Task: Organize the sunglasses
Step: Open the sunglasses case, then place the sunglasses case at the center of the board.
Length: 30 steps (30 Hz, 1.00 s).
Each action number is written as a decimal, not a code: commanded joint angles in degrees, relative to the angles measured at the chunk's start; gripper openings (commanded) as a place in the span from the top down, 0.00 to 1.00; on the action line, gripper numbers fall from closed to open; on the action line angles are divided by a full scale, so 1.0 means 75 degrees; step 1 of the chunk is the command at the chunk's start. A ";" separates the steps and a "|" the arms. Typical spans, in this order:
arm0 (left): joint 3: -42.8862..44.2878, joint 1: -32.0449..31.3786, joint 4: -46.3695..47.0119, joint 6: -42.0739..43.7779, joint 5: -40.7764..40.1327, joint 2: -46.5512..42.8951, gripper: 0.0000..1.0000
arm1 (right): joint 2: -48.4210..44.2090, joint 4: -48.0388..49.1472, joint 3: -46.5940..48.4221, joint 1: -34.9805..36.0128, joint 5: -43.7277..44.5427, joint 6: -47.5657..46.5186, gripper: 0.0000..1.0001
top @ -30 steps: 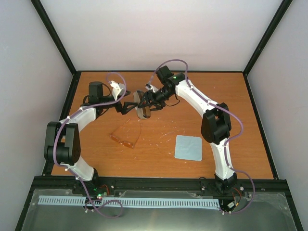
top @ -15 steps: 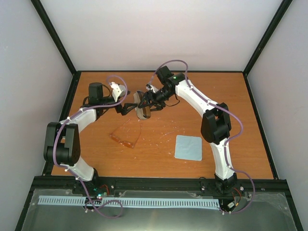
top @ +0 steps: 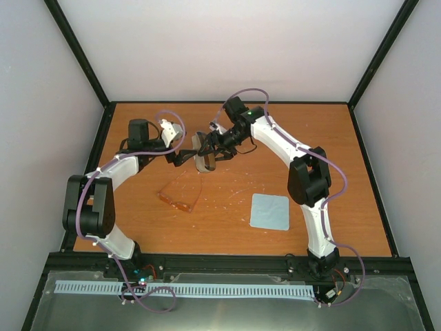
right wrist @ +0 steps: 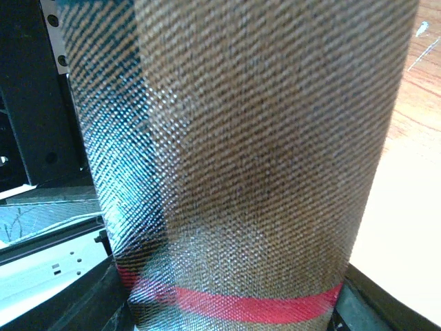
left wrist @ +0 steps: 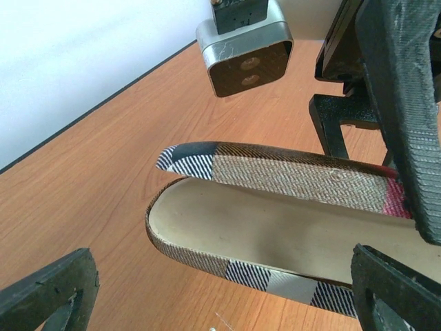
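Sunglasses (top: pixel 180 197) with a thin orange-brown frame lie flat on the wooden desk (top: pixel 331 138), left of its middle and nearer the near edge than either gripper, touching nothing; one slender arm stretches toward the far edge. Just beyond them, the left gripper (top: pixel 180 157) points rightward at the checked glasses case (top: pixel 201 153); in its wrist view its two black fingers (left wrist: pixel 48 289) sit at the bottom corners, spread wide with nothing between them, and whether the right-hand one touches the case I cannot tell. The case gapes like a clam, cream lining showing between a brown, black-and-white and red checked lid and base, its mouth turned toward the left wrist camera; whether it touches the desk is not clear. The right gripper (top: pixel 209 146) comes in from the far right side and is clamped on the case's right end, one dark finger (left wrist: pixel 406 103) pressed on the lid; its own camera sees little but woven fabric with a red stripe. A square light-blue cloth (top: pixel 269 211) lies flat right of the middle, toward the near edge, well apart from the rest.
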 commanded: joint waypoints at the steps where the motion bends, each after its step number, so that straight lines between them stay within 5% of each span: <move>1: -0.0238 -0.0196 -0.1400 0.0928 -0.0882 0.0282 0.02 | -0.1224 0.1305 0.0370 0.0140 -0.1599 -0.0075 0.71; 15: -0.0367 -0.0433 -0.1797 0.1642 -0.1346 0.0286 0.01 | -0.1480 0.1396 0.0153 0.0148 -0.1463 -0.0081 0.71; 30: 0.0568 0.0157 -0.1766 0.0059 -0.1693 -0.0154 0.00 | -0.0769 0.1134 -0.1204 -0.0710 -0.0747 -0.0970 0.72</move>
